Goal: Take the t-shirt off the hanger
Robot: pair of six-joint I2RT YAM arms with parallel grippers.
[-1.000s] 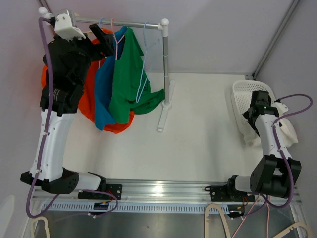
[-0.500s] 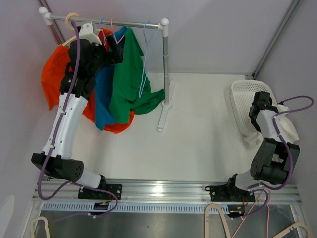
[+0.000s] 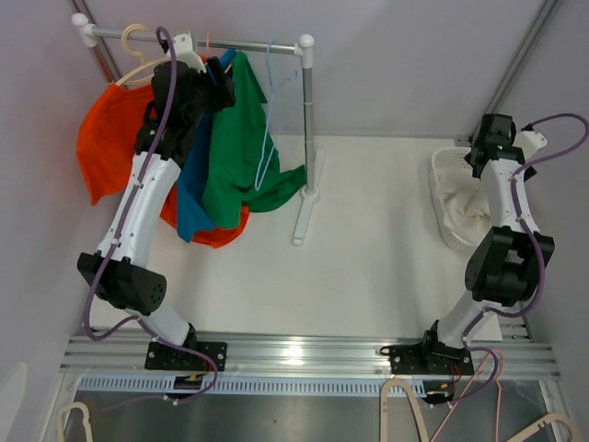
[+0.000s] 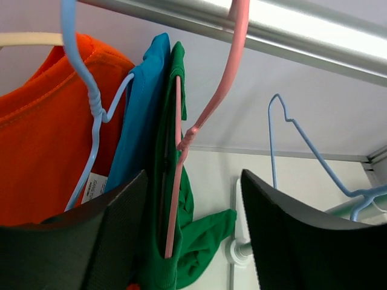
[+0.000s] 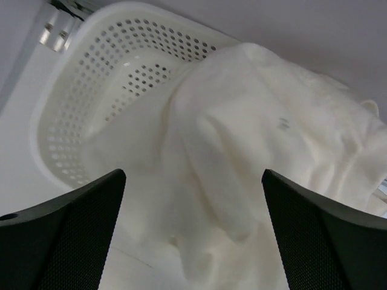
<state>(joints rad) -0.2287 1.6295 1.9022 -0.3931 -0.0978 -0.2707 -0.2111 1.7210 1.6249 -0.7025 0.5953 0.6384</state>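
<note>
Risen off the white cloth [image 5: 242,121] in the basket [image 5: 91,103], the right gripper [image 5: 193,175] hangs with fingers apart, while the left gripper [image 4: 193,178] has moved right along the rail [image 3: 248,41], fingers spread just before the pink hanger [image 4: 181,139] carrying the green t-shirt [image 4: 175,205].

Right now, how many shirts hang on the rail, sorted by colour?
Orange shirt: 1
Blue shirt: 1
Green shirt: 1
Total: 3
</note>
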